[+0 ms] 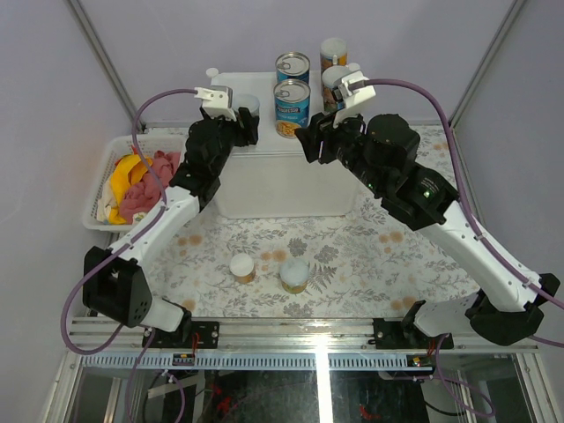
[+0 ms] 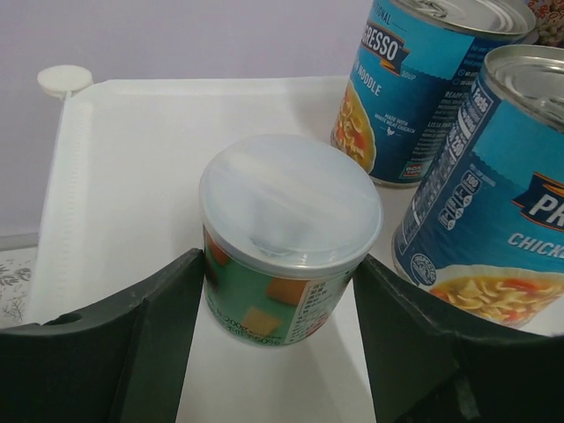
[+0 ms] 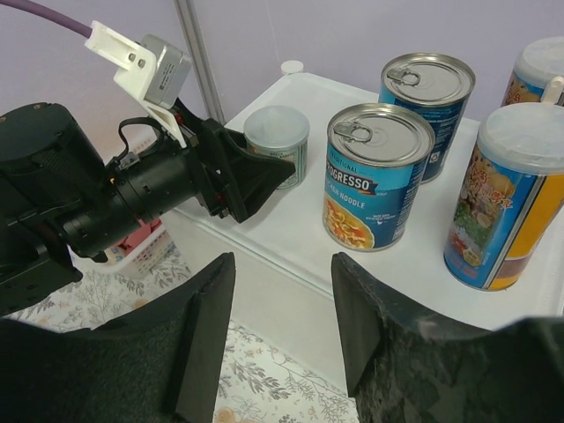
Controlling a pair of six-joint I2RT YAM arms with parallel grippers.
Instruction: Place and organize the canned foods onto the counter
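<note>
L claw flanks jar on counter, arm outstretched

Top camera sits high behind the arm bases, looking down and forward across the whole desk to the wall. It's a wide, distant view, with the box mid-frame. Left wrist camera is in tight, low over the box top and facing that wall, with the left hand along its bottom edge and a jar dead centre. Right wrist camera hangs further back off the box's front edge, angled up-left across it past the right hand. All three share the box top, that jar and two blue cans. The right wrist view also catches the left hand from outside.
</note>
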